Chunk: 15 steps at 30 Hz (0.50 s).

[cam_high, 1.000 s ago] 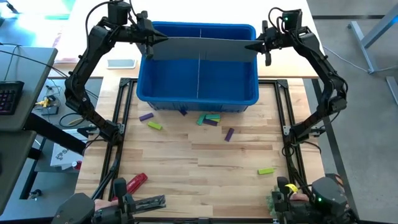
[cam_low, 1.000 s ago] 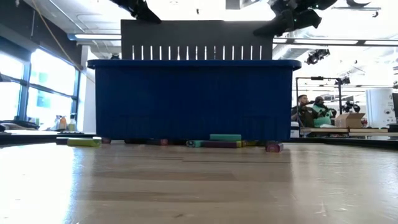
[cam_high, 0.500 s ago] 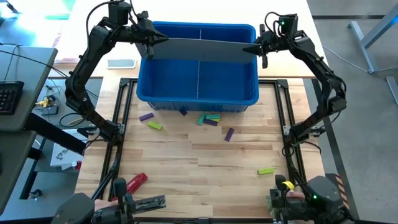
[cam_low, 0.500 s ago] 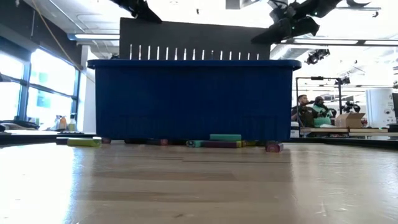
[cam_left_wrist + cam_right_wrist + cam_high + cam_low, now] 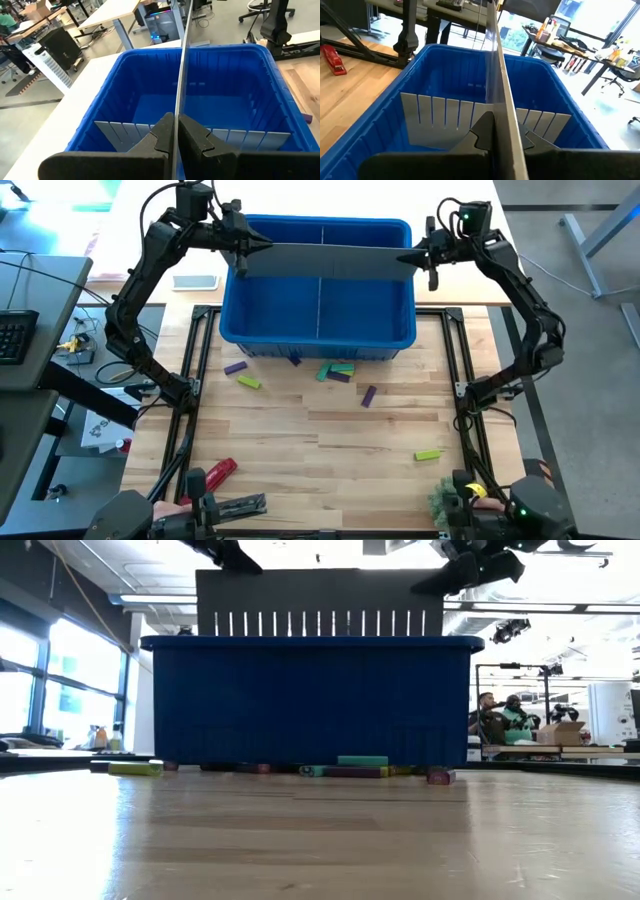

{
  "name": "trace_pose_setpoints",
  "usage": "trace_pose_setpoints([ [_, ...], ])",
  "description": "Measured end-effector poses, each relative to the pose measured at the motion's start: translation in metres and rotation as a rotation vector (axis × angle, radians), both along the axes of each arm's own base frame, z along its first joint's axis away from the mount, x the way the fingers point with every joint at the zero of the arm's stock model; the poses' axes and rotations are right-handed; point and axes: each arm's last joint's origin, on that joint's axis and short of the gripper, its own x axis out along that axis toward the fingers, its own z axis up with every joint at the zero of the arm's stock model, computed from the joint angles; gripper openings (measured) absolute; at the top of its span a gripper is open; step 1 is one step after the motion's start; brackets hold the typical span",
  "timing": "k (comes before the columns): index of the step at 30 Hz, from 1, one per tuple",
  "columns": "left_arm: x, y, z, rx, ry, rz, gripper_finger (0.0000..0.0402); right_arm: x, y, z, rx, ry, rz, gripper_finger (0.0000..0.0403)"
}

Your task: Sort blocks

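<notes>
Over the blue bin (image 5: 318,330), the left tool (image 5: 254,246) and right tool (image 5: 408,256) each pinch one end of a grey slotted divider panel (image 5: 325,260). The blocks (image 5: 336,370) lie scattered on the wooden surface (image 5: 330,440) just beside the bin.

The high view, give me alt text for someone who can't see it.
Two robot arms hold a long grey divider panel across a blue bin, the left claw shut on one end and the right claw on the other. Small coloured blocks lie scattered on the wooden table in front of the bin.
</notes>
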Motion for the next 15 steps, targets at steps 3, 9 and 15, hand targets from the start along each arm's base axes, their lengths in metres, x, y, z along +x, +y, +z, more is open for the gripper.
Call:
trace_pose_setpoints([
  [3,-0.0002,0.0001,-0.0001,-0.002,0.001,0.002,0.0,0.0019,-0.0029,-0.003,-0.013,0.002,0.011,0.0],
  [9,-0.0003,0.0001,-0.0002,-0.008,0.001,0.006,0.0,0.003,-0.0058,-0.0048,-0.006,0.004,0.001,0.0],
  [15,-0.0004,0.0002,-0.0002,-0.008,0.001,0.008,0.0,0.0033,-0.0062,-0.0064,0.001,0.007,0.007,0.0],
])
